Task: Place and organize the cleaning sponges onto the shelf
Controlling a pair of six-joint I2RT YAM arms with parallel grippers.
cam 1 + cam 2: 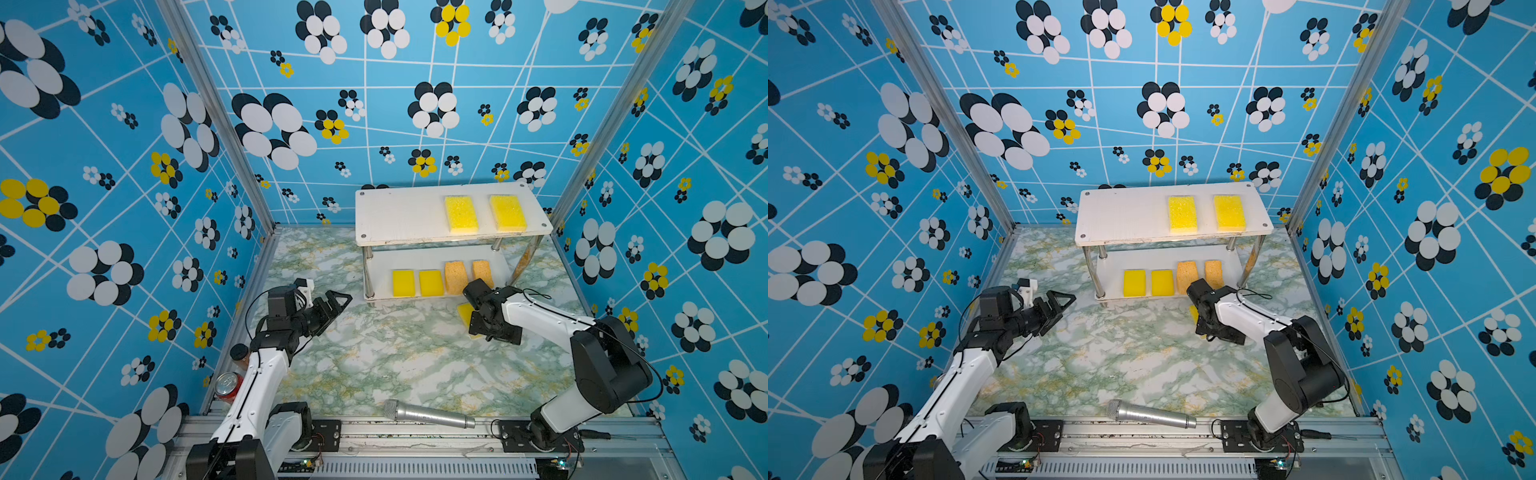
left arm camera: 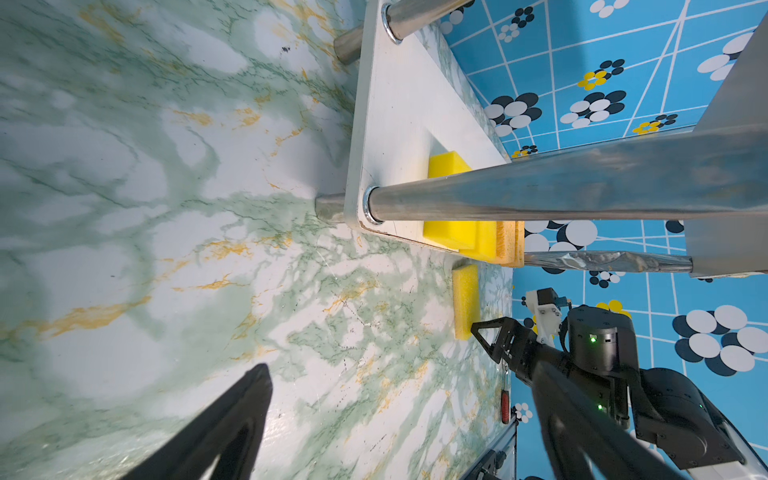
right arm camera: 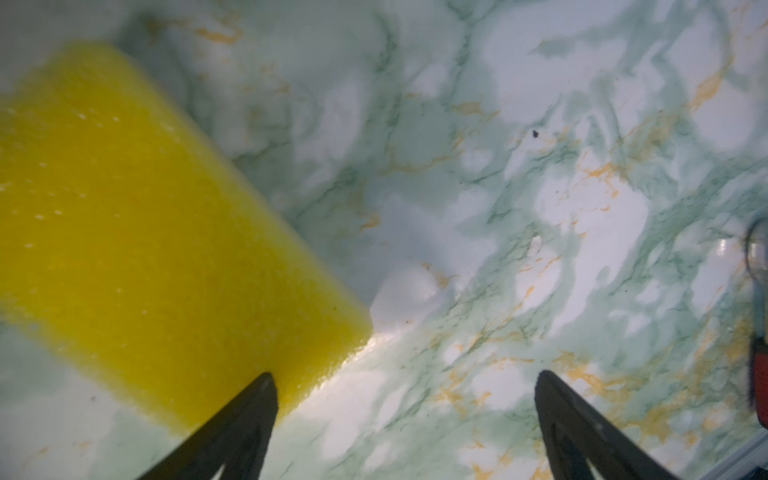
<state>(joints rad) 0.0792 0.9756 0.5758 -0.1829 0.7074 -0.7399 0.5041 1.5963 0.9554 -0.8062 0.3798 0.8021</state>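
Right gripper (image 3: 403, 376) points down at the green-and-white marble-pattern counter (image 1: 374, 357), just in front of the small two-tier shelf of white boards and chrome tube legs (image 1: 399, 216). Its jaws are spread wide with nothing between them. One long flat yellow foam sponge (image 3: 145, 232) lies on the counter just before the shelf's lower board, near its right end. One black fingertip (image 3: 257, 399) is at this sponge's edge; I cannot tell if it touches. On the shelf's top board, toward the right end, two flat yellow rectangular sponges (image 1: 461, 214) lie side by side. On the lower board two small bright yellow sponges (image 1: 403, 283) and two orange-tan porous sponges (image 1: 455, 276) sit in one row. Left gripper (image 1: 338, 300), also spread wide and empty, hovers just left of the shelf's front.
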